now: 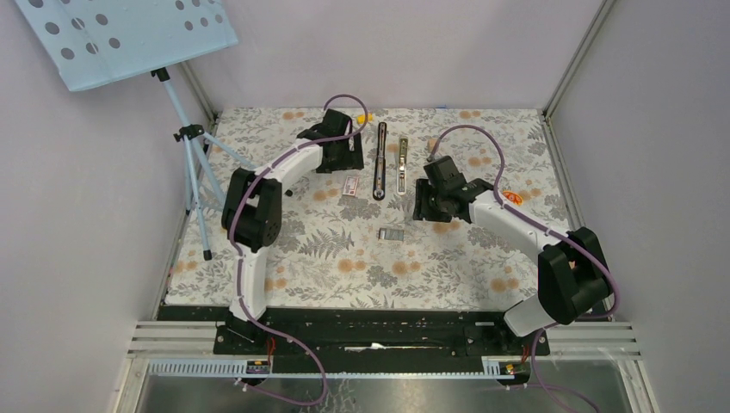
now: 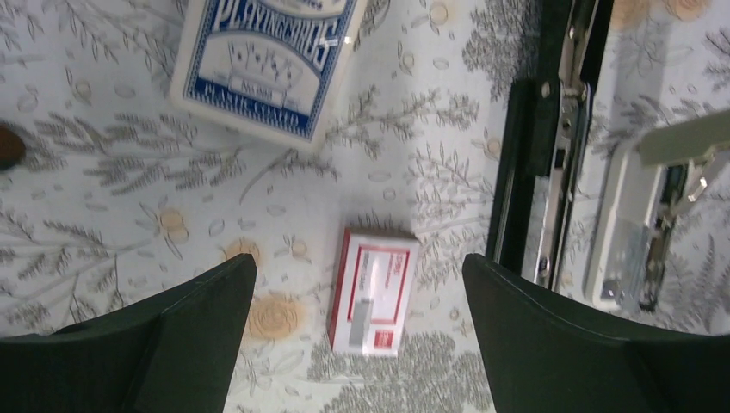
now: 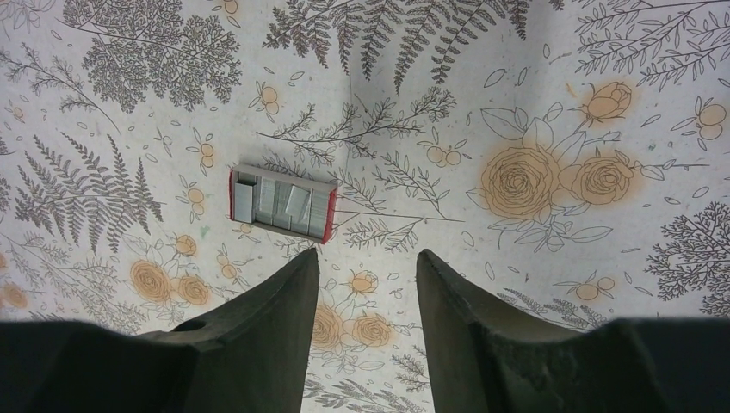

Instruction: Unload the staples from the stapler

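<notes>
The black stapler (image 1: 380, 160) lies opened flat at the back middle of the table, with its second arm (image 1: 402, 163) beside it. In the left wrist view its silver rail (image 2: 555, 163) runs along the right side. I cannot tell whether staples lie in it. My left gripper (image 1: 344, 163) is open and empty just left of the stapler, above a small red box (image 2: 373, 292). Several silver staple strips (image 3: 282, 202) lie in a red-edged open tray (image 1: 392, 233). My right gripper (image 3: 368, 258) is open and empty, just short of that tray.
A blue playing-card box (image 2: 262, 64) lies beyond the red box (image 1: 349, 186). A light blue music stand (image 1: 129, 39) on a tripod (image 1: 196, 172) stands at the far left. Walls close the flowered table on three sides.
</notes>
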Controlling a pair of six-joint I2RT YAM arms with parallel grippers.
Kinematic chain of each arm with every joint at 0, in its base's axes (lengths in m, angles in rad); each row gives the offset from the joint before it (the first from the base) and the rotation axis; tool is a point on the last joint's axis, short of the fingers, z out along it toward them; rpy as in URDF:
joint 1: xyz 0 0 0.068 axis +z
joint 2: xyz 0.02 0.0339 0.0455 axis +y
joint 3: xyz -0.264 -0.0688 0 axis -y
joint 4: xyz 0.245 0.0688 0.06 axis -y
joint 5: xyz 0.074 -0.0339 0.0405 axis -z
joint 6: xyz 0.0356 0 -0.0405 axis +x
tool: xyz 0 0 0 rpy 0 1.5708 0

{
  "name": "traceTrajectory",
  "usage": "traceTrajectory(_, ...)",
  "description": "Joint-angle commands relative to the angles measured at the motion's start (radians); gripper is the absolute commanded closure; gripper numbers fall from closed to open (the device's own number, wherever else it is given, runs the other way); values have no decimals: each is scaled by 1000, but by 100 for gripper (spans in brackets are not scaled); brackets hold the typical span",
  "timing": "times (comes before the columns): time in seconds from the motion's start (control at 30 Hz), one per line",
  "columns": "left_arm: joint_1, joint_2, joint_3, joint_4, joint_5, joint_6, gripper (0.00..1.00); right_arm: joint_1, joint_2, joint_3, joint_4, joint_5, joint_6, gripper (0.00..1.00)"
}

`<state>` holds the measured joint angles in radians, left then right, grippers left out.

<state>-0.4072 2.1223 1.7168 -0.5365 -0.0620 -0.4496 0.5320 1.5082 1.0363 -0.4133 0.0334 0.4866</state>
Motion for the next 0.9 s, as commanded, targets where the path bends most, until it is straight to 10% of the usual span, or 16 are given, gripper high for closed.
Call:
traceTrajectory(0.0, -12, 83, 146, -73, -80, 79, 6, 3, -36, -2, 8, -20, -27, 47)
traceTrajectory(0.87, -63, 225, 201, -116, -263, -38, 23, 3, 59, 54, 10, -19, -81, 46)
